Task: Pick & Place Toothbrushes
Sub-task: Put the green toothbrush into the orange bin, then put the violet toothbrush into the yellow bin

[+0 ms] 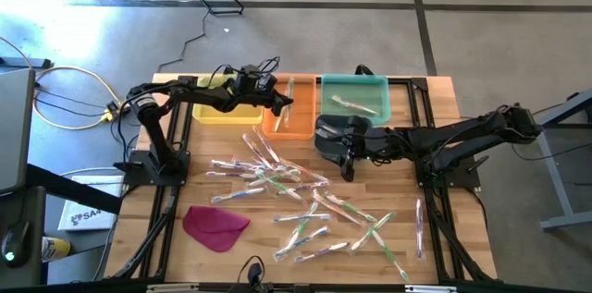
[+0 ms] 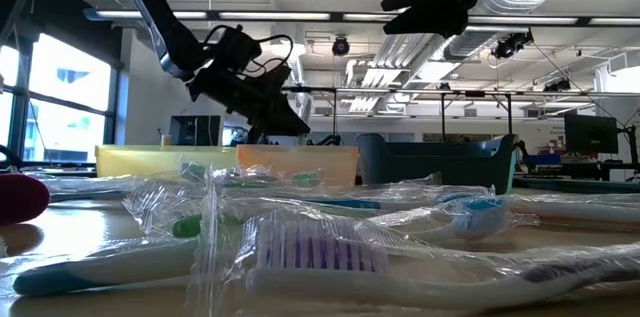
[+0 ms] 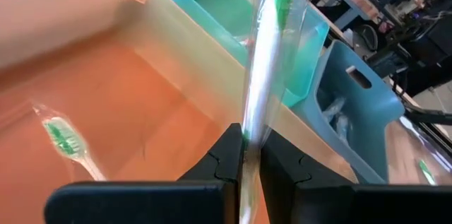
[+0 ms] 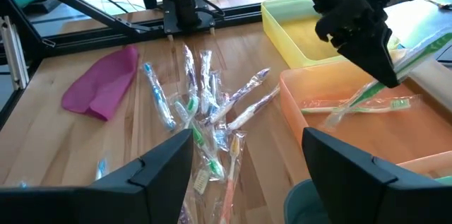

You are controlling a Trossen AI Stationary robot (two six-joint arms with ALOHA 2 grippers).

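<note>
At twelve o'clock on the tabletop (image 1: 435, 117), the left claw (image 1: 285, 101) grips a wrapped toothbrush (image 3: 265, 61) over the orange bin (image 1: 294, 125) (release comes next); the right claw (image 1: 347, 156) waits open.

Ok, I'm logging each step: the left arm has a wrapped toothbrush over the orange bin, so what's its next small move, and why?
Probably open the left end effector and let go. It is shut on a green-bristled toothbrush held above the orange bin, where another toothbrush already lies.
</note>
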